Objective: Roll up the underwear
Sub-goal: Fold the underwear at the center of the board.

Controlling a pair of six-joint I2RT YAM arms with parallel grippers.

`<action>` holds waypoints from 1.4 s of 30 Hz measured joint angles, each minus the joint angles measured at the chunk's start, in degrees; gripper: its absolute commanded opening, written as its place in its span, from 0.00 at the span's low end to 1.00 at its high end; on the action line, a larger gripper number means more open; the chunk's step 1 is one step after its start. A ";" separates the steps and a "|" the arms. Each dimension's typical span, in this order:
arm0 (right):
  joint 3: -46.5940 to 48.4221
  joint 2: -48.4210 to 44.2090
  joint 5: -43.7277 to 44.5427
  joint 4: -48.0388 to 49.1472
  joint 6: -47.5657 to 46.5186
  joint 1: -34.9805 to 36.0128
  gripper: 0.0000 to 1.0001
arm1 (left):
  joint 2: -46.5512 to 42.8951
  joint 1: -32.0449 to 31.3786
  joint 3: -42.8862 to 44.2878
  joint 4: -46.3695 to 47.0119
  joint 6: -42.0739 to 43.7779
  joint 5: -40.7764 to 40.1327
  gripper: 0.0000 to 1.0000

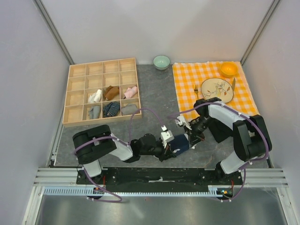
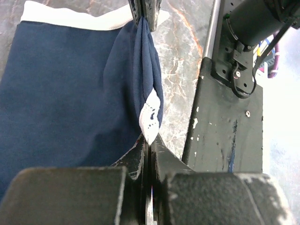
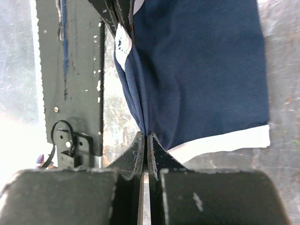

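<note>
The underwear is navy blue with white trim and lies near the front middle of the table, between the two grippers. My left gripper is shut on its near edge; in the left wrist view the fingers pinch a fold with a white patch at the tips. My right gripper is shut on the same edge from the other side; in the right wrist view the navy fabric runs into the closed tips. A white band shows at its far end.
A wooden compartment tray with several rolled garments stands at the back left. An orange checked cloth at the back right holds a plate, a fork and an orange bowl. A green bowl stands behind. The black base plate lies close by.
</note>
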 measured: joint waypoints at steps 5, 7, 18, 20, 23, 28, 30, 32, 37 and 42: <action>3.04 1.31 -0.02 1.62 1.31 0.02 0.06 | 1.73 2.49 -1.14 3.10 -4.59 0.22 0.02; 3.93 2.38 -0.07 2.21 1.70 0.02 0.06 | 2.12 3.34 -1.64 4.33 -5.90 0.24 0.02; 7.28 5.57 -0.11 5.18 4.94 0.46 0.11 | 2.43 7.98 -2.49 6.47 -10.51 0.66 0.02; 7.89 5.95 -0.11 6.25 6.25 0.46 0.11 | 2.43 9.05 -2.49 6.56 -11.13 1.22 0.02; 8.83 6.93 -0.07 7.96 8.09 0.61 0.11 | 2.60 10.16 -2.47 6.51 -11.89 1.70 0.02; 10.58 9.44 0.17 10.58 11.15 1.27 0.18 | 3.08 11.72 -2.47 5.88 -12.61 1.90 0.02; 11.19 10.14 0.26 11.54 12.02 1.33 0.23 | 3.37 12.35 -2.47 5.64 -12.90 1.90 0.02; 11.80 10.43 0.55 12.31 13.29 1.31 0.26 | 3.72 12.98 -2.47 5.62 -13.20 1.90 0.02; 13.51 10.43 0.76 14.56 15.89 1.31 0.31 | 5.05 14.53 -2.47 5.55 -14.21 1.90 0.02; 14.03 8.72 1.07 16.92 18.43 1.31 0.31 | 5.70 15.69 -2.47 6.12 -15.82 1.97 0.02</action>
